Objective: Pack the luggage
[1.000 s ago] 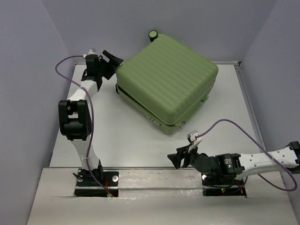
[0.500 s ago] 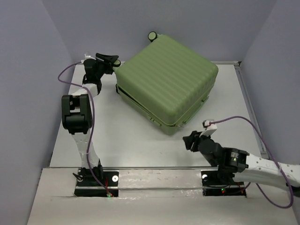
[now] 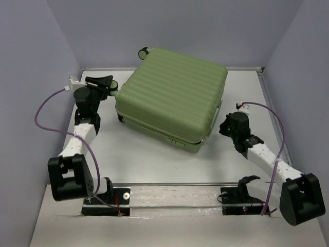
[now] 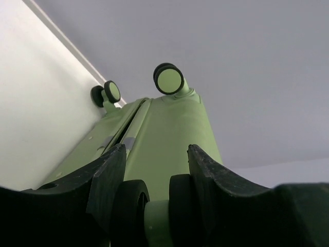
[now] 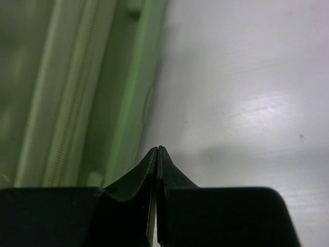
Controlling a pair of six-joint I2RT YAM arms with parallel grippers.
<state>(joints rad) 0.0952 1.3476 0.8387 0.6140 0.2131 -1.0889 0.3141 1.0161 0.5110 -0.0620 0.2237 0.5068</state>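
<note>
My left gripper (image 4: 156, 152) is clasping a black wheel (image 4: 132, 203) of the ribbed green suitcase (image 3: 172, 98). My right gripper (image 5: 158, 152) is sitting clenched, zipper (image 5: 77, 92) leftward.

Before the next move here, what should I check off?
1. Luggage lid down: ok.
2. Zipper run fully closed: cannot tell, blurred.
3. Left tool closed on a wheel: ok, a finger on either side.
4. Right tool shut and empty: ok.
5. Right tool clear of the luggage: cannot tell; its tip sits right beside the edge.
</note>
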